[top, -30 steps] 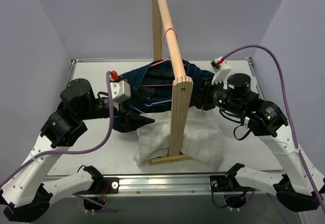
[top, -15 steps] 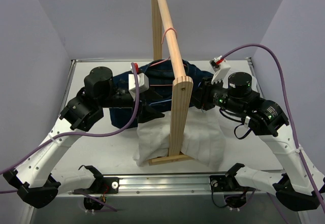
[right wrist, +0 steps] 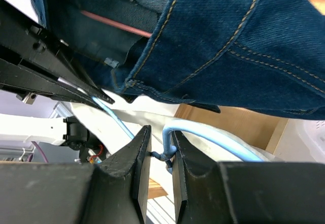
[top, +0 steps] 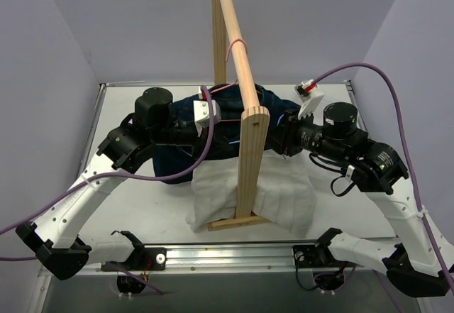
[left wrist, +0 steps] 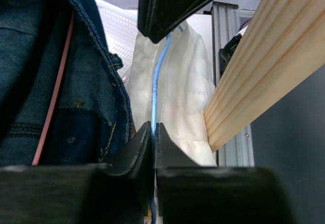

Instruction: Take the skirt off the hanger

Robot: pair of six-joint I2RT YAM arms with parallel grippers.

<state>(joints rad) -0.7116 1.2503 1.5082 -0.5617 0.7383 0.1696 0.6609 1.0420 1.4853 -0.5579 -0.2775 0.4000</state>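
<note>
**Top external view.** Locate the skirt [top: 273, 107], dark denim, bunched on both sides of the upright of the wooden rack [top: 252, 157], above a white cloth [top: 284, 199] at the rack's foot. Treat the fingertips of both arms as hidden here behind denim and post.

**Left wrist view.** Find the left gripper [left wrist: 153, 130] clenched on the thin blue hanger [left wrist: 156, 82], with denim just to one side and the rack beam close on the other. Expect a weak hold on so thin a wire, with likely slipping or twisting under any sideways pull. Avoid travel toward the beam, given the risk of knocking or tipping the rack.

**Right wrist view.** Find the right gripper [right wrist: 160, 142] likewise pinched on a bend of the hanger, directly below the skirt's stitched edge. Note a pink wire hanger inside the waistband, its hook over the rack's beam. Expect a possible snag during separation, dragging hanger and skirt together. Note also the left gripper's black fingers just beside: probable contact between grippers with any closing move. Guard against pulling the two grips apart, likely bending the wire.
</note>
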